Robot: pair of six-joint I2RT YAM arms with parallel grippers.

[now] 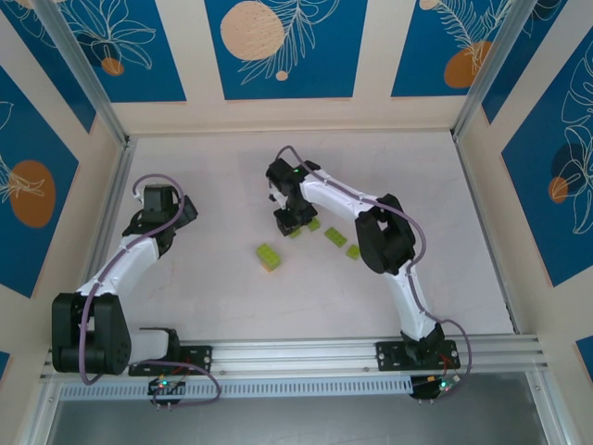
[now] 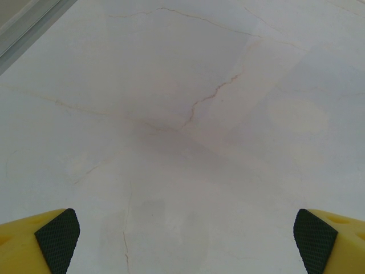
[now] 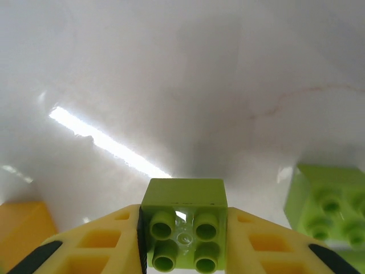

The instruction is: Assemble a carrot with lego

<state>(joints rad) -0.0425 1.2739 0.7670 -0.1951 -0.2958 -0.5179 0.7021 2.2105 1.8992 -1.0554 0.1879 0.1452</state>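
Observation:
My right gripper (image 1: 294, 225) (image 3: 183, 251) is shut on a lime-green square lego brick (image 3: 183, 220), its four studs facing the camera, held just over the table. A second lime-green brick (image 3: 326, 202) (image 1: 313, 223) lies close to its right. Two more lime-green bricks (image 1: 334, 237) (image 1: 353, 251) lie further right. A partly joined carrot (image 1: 270, 257), a lime-green brick on an orange one, rests left of the gripper; an orange brick (image 3: 20, 225) shows at the lower left of the right wrist view. My left gripper (image 1: 154, 195) (image 2: 185, 245) is open over bare table at the left.
The white marbled table (image 1: 213, 185) is walled in by metal rails (image 1: 130, 148) and patterned blue panels (image 1: 278, 46). The right arm's elbow (image 1: 384, 236) rises beside the rightmost bricks.

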